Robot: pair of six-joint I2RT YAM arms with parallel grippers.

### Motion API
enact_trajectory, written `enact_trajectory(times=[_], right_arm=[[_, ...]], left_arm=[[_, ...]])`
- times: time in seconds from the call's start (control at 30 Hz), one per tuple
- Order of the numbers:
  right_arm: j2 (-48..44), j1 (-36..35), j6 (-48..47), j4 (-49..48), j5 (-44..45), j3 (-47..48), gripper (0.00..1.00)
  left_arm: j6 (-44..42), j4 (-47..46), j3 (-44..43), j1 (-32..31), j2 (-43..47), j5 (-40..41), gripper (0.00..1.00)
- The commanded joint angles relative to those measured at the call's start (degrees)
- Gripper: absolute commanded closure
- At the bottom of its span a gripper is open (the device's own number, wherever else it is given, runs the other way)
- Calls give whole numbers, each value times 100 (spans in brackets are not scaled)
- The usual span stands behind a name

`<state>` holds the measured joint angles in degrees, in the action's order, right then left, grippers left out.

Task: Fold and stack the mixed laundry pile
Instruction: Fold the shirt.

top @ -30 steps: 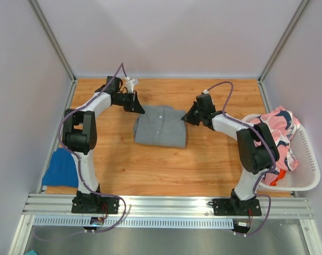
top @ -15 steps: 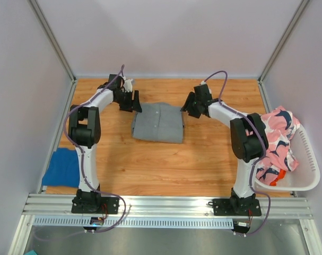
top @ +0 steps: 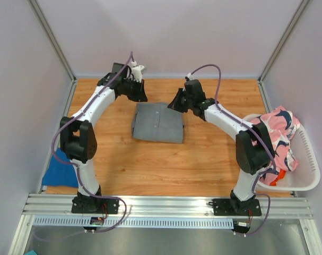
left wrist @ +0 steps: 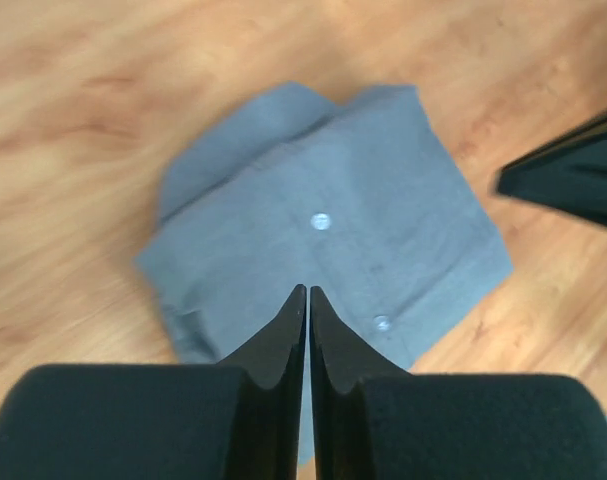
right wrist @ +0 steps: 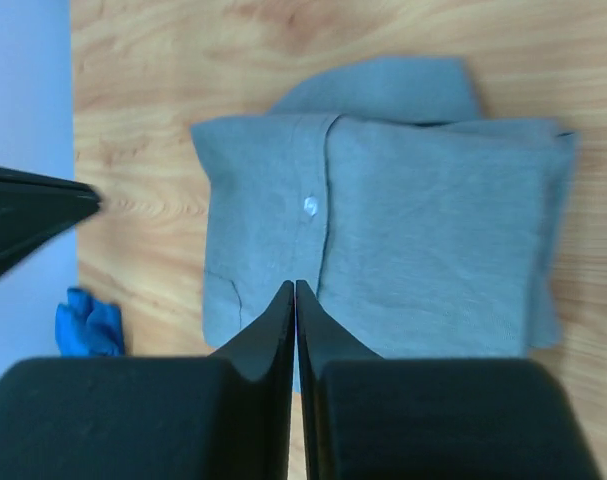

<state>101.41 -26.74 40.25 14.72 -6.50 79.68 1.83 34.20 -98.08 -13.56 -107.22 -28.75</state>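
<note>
Wood tbl point(top: 150, 159), grey shirt point(top: 158, 123), blue cloth point(top: 61, 169) part-hidden

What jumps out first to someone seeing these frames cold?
A folded grey shirt lies in the middle of the table, the left gripper and right gripper both shut and empty near its far corners. At right, a white basket holds a pink patterned garment; a blue cloth sits at the left edge.

The left arm point(top: 97, 103) and right arm point(top: 224, 119) both have smooth white shells between chunky black joints. A thin purple cable point(top: 203, 65) loops off each wrist. Each stands on black base plates point(top: 240, 205). The left gripper point(left wrist: 308, 291) and right gripper point(right wrist: 294, 284) have glossy black fingers point(left wrist: 281, 345) tapering to fine tips.
</note>
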Motion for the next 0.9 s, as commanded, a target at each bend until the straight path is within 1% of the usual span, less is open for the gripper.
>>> enact_trajectory(times=[0.0, 0.07, 0.17, 0.2, 0.3, 0.37, 0.4, 0.43, 0.53, 0.67, 0.73, 0.87], right_arm=[[678, 2, 561, -654, -957, 56, 100], [1098, 11, 642, -813, -1028, 283, 100], [1539, 81, 861, -760, -1063, 775, 100], [1775, 151, 1123, -795, -1046, 855, 100], [2127, 266, 1380, -918, -906, 1146, 100], [2374, 336, 1591, -840, -853, 1426, 100], [2636, 362, 1670, -665, -861, 1515, 100], [2752, 406, 1879, -585, -940, 1585, 100], [3016, 503, 2013, -400, -889, 1673, 100], [3113, 565, 1943, -119, -712, 1823, 100], [3105, 582, 1847, -49, -590, 1998, 100], [3026, 582, 1478, 390, -493, 2543, 100]], left_arm=[[-174, 483, -87, -173, -826, -342, 91], [-174, 422, -333, -173, -1142, -271, 91], [-182, 377, -816, -173, -1538, -87, 89], [-174, 447, -1227, -182, -1661, -61, 88], [-121, 764, -1861, -164, -2275, 290, 87], [45, 729, -1969, -147, -2443, 379, 87], [124, 685, -2013, -121, -2592, 431, 87], [203, 685, -2030, -94, -2672, 441, 86], [520, 641, -2048, 20, -2874, 441, 83], [530, 659, -2127, 91, -3041, 827, 82], [459, 773, -2223, 143, -3138, 1038, 82], [284, 878, -2416, 152, -3121, 1284, 82]])
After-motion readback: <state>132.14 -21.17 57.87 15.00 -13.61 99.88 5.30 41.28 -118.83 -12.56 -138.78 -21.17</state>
